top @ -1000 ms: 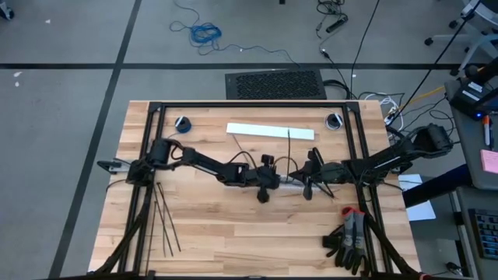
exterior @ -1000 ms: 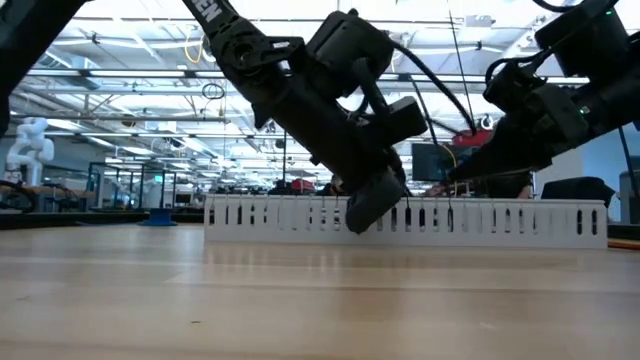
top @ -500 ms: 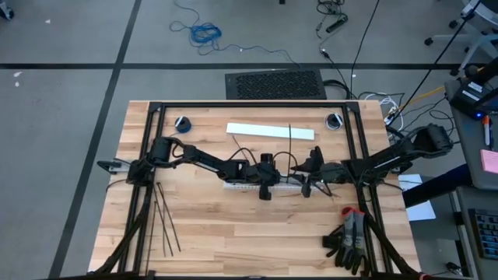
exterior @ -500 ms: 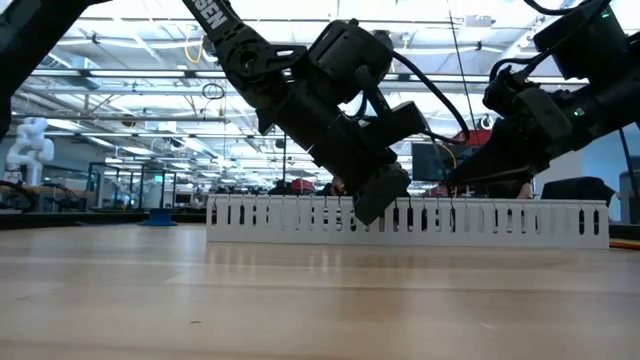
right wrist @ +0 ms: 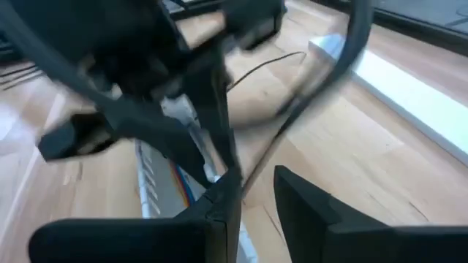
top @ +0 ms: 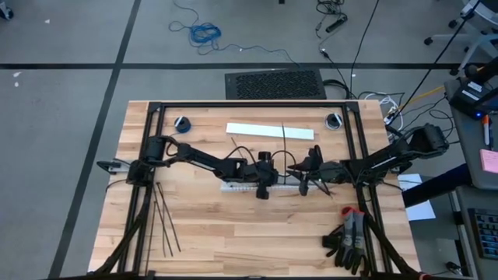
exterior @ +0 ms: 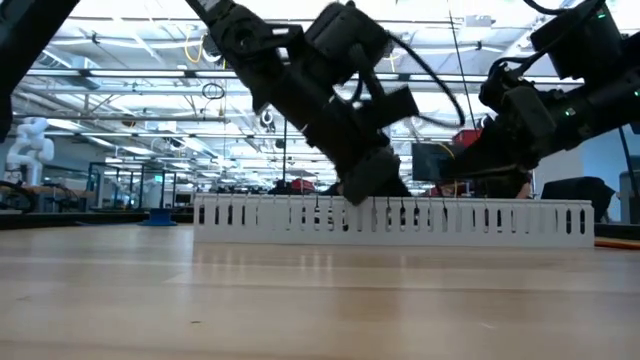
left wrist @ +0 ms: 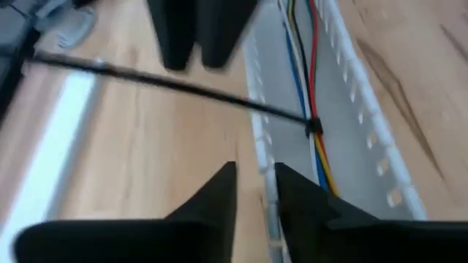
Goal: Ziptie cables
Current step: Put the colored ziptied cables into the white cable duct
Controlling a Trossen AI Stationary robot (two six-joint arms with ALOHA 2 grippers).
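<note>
The cables [left wrist: 303,66] lie inside a white slotted plastic duct [left wrist: 358,139] at the middle of the wooden table [top: 233,241]. They are thin, smooth strands of blue, red, yellow and black. Their long axis follows the duct, which runs left to right across the table in the high view. A black ziptie [left wrist: 183,84] is looped around them, its small square head sitting on the bundle. Its stiff, thin tail sticks out sideways over the duct's toothed wall and points toward the far edge of the table. The left gripper [left wrist: 254,169] hovers just over the duct's far wall with its jaws narrowly apart and nothing visibly pinched. The right gripper [right wrist: 256,175] faces it from the other side, close by, also with a gap between its jaws. The tail rises past that gap, and I cannot tell whether it touches a finger. A flat white strip [top: 270,131] lies beyond the duct, parallel to it. Spare zipties [top: 163,222] lie well apart near the left edge, and dark gloves [top: 346,239] sit at the near right corner. Bare wood stretches in front of the duct.
</note>
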